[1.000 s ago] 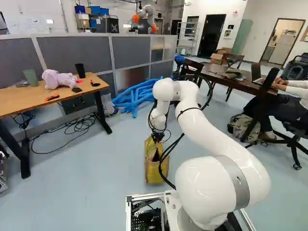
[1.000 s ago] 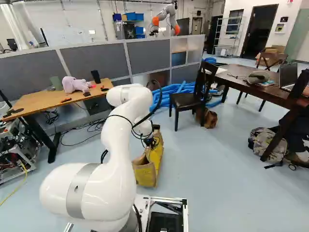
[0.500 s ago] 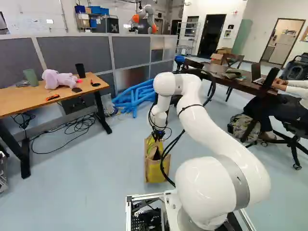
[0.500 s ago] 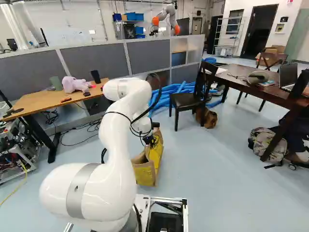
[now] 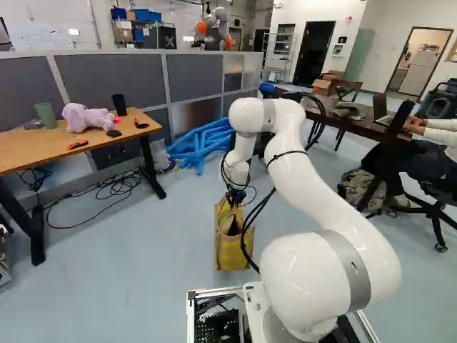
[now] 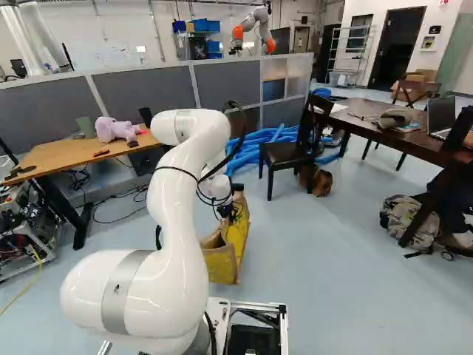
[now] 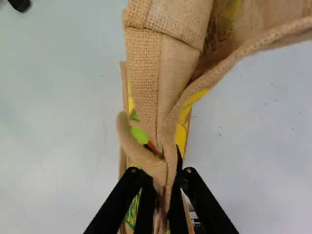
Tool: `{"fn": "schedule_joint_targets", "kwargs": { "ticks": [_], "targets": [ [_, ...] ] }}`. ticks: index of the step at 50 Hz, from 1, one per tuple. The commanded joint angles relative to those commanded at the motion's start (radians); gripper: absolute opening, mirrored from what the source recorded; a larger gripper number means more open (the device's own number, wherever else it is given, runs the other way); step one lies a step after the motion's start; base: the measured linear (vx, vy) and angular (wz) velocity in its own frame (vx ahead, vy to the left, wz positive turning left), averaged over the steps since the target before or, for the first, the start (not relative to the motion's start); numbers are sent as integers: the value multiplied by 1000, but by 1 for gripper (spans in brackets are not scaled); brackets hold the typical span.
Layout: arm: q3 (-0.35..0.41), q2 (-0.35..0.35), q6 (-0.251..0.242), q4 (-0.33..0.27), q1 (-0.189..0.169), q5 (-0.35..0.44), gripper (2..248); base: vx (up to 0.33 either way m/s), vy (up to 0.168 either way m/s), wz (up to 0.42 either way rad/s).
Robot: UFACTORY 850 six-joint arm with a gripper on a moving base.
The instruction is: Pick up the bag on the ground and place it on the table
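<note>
The yellow and tan bag (image 5: pixel 233 246) stands upright just ahead of the base, its top open; whether its bottom touches the floor I cannot tell. At its upper edge is my gripper (image 5: pixel 235 199), pointing down. In the wrist view, the gripper (image 7: pixel 166 181) is shut on tan cloth of the bag (image 7: pixel 145 73), a strap or rim pinched between both fingers. A light wooden table (image 5: pixel 78 140) stands at the left of the left base view, and a dark table (image 6: pixel 384 132) at the right of the right base view.
Pink plush toy (image 5: pixel 87 117), cups and small tools lie on the wooden table. Cables (image 5: pixel 114 187) trail beneath it. Blue tubes (image 5: pixel 200 143) lie by the partition. A dark chair (image 6: pixel 284 154) and backpack (image 6: pixel 411 220) stand toward the dark table. Another robot (image 6: pixel 253 31) is far back.
My arm has risen a little, with its wrist higher over the bag. The upper edge of the bag has been drawn up slightly with the gripper. The base has not moved.
</note>
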Motion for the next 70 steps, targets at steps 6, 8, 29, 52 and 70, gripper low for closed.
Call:
{"fn": "schedule_joint_targets", "kwargs": {
  "ticks": [6,8,29,52,70],
  "targets": [
    [18,23,0,0,0,0,28,0,0,0],
    [24,30,0,0,0,0,28,0,0,0],
    [90,111,0,0,0,0,28,0,0,0],
    [170,205,0,0,1,-15,28,0,0,0],
    [232,281,0,0,1,-39,28,0,0,0]
  ]
}}
